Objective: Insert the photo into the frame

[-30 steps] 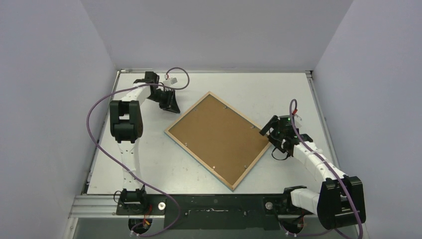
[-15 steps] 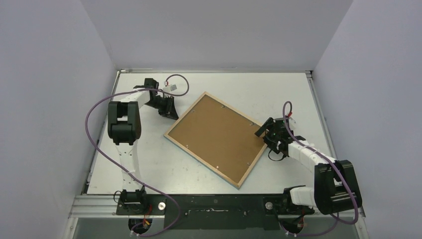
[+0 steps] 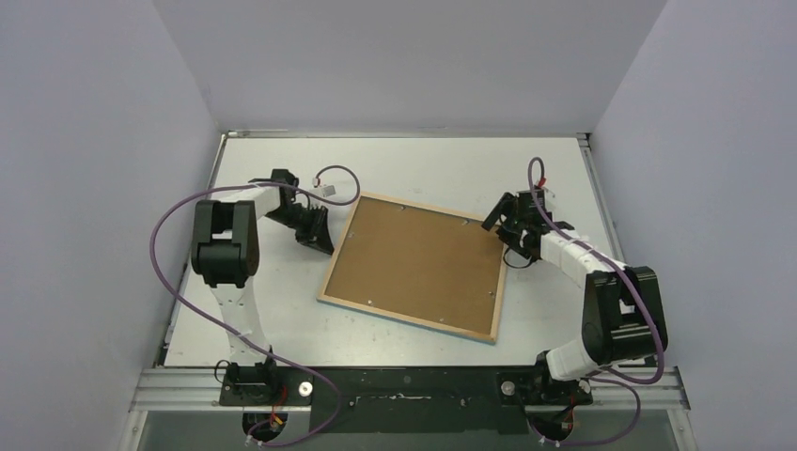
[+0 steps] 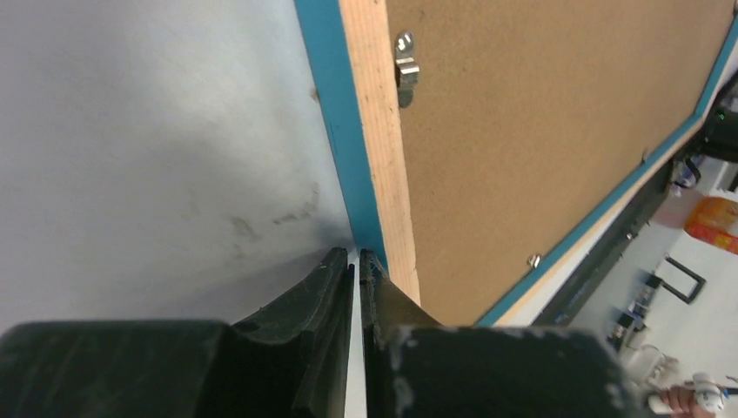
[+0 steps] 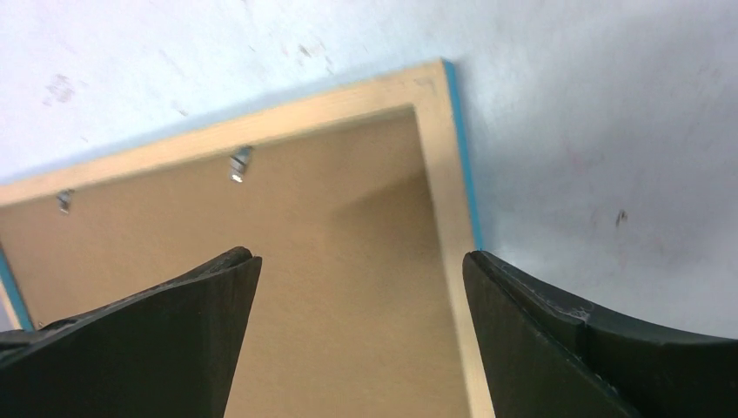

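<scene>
Jaws closed and empty, the left gripper (image 4: 355, 258) seems to brace the left edge of the frame (image 4: 381, 174), while the right gripper (image 5: 361, 261), wide open, hangs over its upper-right corner.

You see the frame (image 4: 383, 131) as pale raw wood with a smooth blue-painted edge. Its backing board (image 4: 540, 113) is matt brown fibreboard; the clips (image 4: 405, 68) are shiny metal. The counter (image 4: 157, 131) is matt white, lightly scuffed.
</scene>
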Controlling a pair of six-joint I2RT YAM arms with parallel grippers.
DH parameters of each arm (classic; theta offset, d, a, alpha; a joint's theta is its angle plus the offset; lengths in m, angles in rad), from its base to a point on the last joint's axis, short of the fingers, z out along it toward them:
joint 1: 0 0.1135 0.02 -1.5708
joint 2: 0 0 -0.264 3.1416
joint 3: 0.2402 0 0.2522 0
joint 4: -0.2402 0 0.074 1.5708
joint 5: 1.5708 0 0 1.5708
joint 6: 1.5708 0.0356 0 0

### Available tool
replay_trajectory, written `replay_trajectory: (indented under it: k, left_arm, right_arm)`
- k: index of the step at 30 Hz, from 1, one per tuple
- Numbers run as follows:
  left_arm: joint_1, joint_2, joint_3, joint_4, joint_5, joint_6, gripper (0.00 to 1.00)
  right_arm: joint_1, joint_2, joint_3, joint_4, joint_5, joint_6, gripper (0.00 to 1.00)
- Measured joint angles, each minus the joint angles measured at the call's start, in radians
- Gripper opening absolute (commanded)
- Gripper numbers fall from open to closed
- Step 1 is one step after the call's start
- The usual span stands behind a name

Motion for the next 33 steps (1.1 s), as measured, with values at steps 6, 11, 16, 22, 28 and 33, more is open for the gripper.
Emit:
replay_trajectory:
  k: [6,11,16,22,28,33]
  left_arm:
    - [-0.006,-0.053,-0.041,-0.08,0.029,0.022,0.12]
    - [0.019,-0.076,-0.022,-0.081,0.083,-0.013,0.13]
    - [0.017,-0.073,-0.021,-0.011,0.135,-0.11,0.13]
    - [-0.029,-0.024,-0.021,0.087,0.155,-0.202,0.08]
    - [-0.031,0.005,-0.023,0.123,0.162,-0.254,0.05]
    - [-0.013,0.005,-0.023,0.136,0.18,-0.261,0.16]
  right_arm:
    - [0.0,-0.034,0.151,-0.053,0.068,-0.074,0.9]
    - [0.065,-0.053,0.203,-0.003,0.07,-0.058,0.9]
    - [0.27,0.088,0.246,0.14,0.002,0.018,0.9]
    - [0.466,0.368,0.392,0.261,-0.1,0.054,0.91]
    - [0.541,0.515,0.521,0.32,-0.174,0.064,0.92]
    - [0.559,0.552,0.551,0.366,-0.212,0.076,0.92]
